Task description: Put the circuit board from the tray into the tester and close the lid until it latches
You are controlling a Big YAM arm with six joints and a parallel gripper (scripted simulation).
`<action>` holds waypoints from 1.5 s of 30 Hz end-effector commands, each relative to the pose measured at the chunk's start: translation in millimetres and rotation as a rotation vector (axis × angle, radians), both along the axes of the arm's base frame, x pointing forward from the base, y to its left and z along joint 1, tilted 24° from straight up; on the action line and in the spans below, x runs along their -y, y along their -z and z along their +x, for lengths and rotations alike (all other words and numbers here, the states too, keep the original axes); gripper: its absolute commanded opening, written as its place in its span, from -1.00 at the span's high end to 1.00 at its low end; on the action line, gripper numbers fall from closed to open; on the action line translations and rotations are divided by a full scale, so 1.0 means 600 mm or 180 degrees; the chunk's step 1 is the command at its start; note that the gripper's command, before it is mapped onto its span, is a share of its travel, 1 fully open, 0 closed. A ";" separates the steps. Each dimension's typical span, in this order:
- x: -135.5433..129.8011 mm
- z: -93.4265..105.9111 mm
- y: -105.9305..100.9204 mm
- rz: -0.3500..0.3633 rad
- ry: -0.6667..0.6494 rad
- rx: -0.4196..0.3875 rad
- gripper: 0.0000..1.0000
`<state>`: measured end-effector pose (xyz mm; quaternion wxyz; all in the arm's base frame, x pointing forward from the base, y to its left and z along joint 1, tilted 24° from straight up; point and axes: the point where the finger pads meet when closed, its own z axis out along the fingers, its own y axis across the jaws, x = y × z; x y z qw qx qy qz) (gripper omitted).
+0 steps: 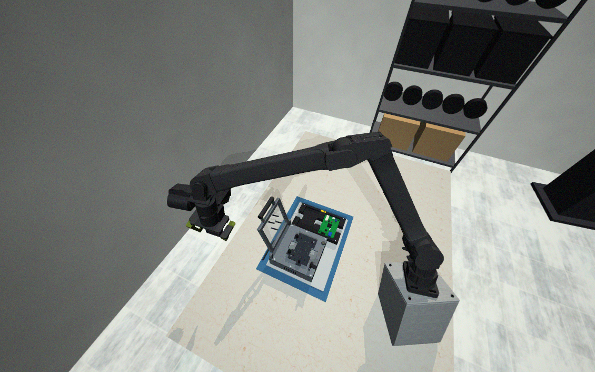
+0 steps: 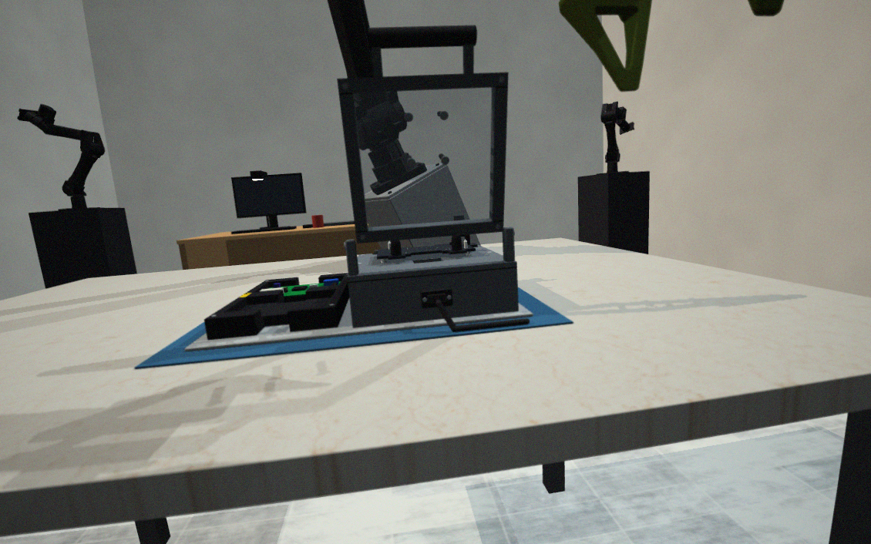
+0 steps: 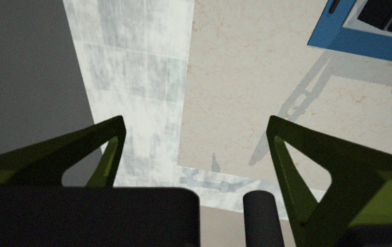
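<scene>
The green circuit board [image 1: 329, 225] [image 2: 297, 290] lies face up in the tray [image 2: 233, 325], in the pocket nearer the arm's base. In the top view white parts show at its upper end and a blue part at its lower end. The tester [image 1: 281, 262] [image 2: 385, 297] stands beside the tray with no board on its dark pin plate [image 1: 303, 249]. Its lid [image 1: 265, 240] [image 2: 501, 148] stands open, nearly upright, handle [image 1: 265, 207] [image 2: 425, 35] on top. The pins are too small to make out. My gripper [image 1: 211, 227] [image 2: 696, 50] [image 3: 196, 123] is open and empty, high beyond the lid's hinge side.
A blue-bordered mat [image 1: 290, 282] [image 2: 175, 352] [image 3: 360, 43] lies under tester and tray. A black cable [image 2: 489, 325] leaves the tester's hinge side. The arm's base stands on a grey block [image 1: 417, 323]. A dark wall [image 1: 106, 138] rises past the table's left edge in the top view.
</scene>
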<state>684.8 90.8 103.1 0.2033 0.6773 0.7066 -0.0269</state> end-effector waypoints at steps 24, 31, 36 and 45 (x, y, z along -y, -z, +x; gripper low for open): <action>0.078 -0.021 -0.317 -0.0386 -0.1762 0.1274 -1.00; 0.102 -0.060 -0.418 -0.0864 -0.2344 0.1714 -1.00; 0.114 -0.088 -0.469 -0.1189 -0.2622 0.1934 -1.00; 0.132 -0.144 -0.550 -0.1833 -0.3022 0.2260 -1.00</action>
